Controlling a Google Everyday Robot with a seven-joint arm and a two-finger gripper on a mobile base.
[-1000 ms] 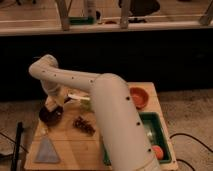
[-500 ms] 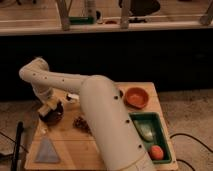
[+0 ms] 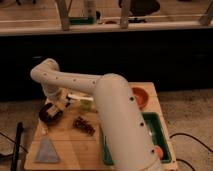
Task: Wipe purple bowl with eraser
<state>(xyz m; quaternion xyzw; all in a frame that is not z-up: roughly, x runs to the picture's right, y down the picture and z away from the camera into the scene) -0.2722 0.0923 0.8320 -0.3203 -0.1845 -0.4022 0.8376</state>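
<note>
The purple bowl point(image 3: 48, 115) sits near the left edge of the wooden table point(image 3: 70, 147), very dark and partly covered by the gripper. My gripper point(image 3: 55, 107) hangs from the white arm point(image 3: 75, 82) and is above the bowl's right side. It is shut on a small pale tan block, the eraser point(image 3: 56, 105), which is above the bowl. The bowl's far rim is hidden behind the wrist.
A dark brown crumbly cluster point(image 3: 84, 125) lies right of the bowl. A grey-blue triangular piece point(image 3: 46, 150) is at the front left. A yellow-green item point(image 3: 86, 105) sits behind the cluster. The orange bowl point(image 3: 139, 96) is at the back right, beside a green tray point(image 3: 159, 131).
The gripper stayed at the purple bowl, shifting a little left and then back right over it. The arm's upper link hardly moved.
</note>
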